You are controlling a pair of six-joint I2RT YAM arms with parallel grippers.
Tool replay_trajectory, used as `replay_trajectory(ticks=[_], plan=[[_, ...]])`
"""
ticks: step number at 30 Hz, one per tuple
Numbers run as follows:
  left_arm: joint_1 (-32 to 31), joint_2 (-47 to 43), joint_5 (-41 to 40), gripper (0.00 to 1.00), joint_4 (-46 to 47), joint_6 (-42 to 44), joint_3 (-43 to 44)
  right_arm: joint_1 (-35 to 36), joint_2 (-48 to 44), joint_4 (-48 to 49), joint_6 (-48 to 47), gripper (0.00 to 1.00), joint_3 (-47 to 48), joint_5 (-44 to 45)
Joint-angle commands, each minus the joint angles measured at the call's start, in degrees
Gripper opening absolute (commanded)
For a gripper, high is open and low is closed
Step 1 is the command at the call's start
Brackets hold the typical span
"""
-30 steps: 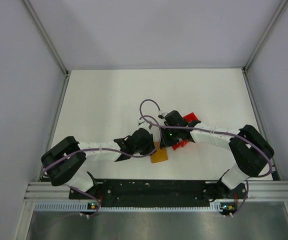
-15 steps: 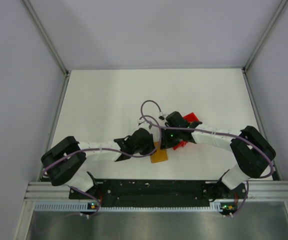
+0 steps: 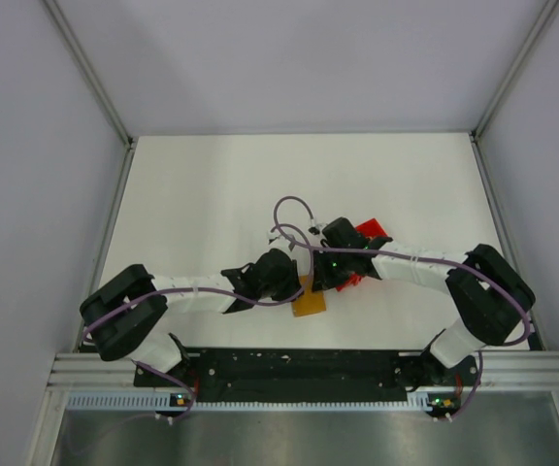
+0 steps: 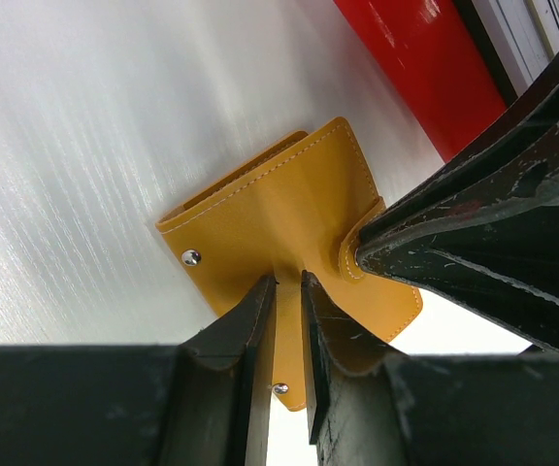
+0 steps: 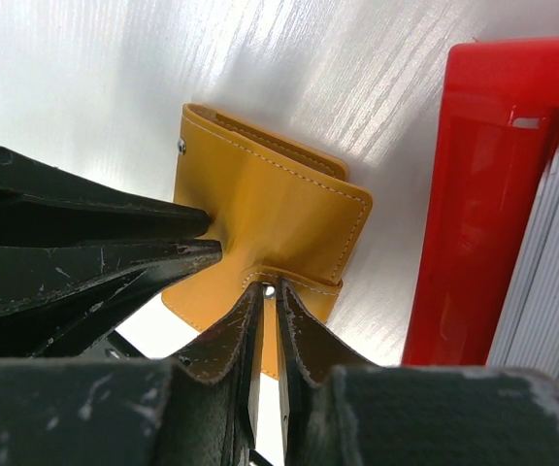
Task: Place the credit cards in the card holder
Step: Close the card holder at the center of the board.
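We found the card holder [image 3: 310, 302] at the near middle of the table [image 3: 192, 194], just left of the red tray [image 5: 474, 194]. Our left gripper [image 4: 287, 291] was resting on its face, and our right gripper [image 5: 268, 303] pinched its tab edge.

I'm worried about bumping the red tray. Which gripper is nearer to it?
Right. The right gripper pinches the card holder on its side toward the red tray; the left gripper rests on its face farther away.

Bright, w/ glare streaks on table [image 4: 85, 126]
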Motion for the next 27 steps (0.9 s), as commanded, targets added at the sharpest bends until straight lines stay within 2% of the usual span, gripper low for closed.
replay_trajectory(ticks=[1,16,27], plan=[[-0.37,3.01,0.03,0.21,-2.28,0.09,-0.42,0.28,1.34,0.55,0.19,0.10,-1.08,2.36],[-0.37,2.93,0.82,0.21,-0.88,0.26,-1.12,2.04,8.89,-1.47,1.33,0.09,1.90,6.23],[-0.37,2.75,0.47,0.21,-0.61,-0.17,-1.47,5.47,8.64,0.28,4.41,0.07,-1.16,11.42]])
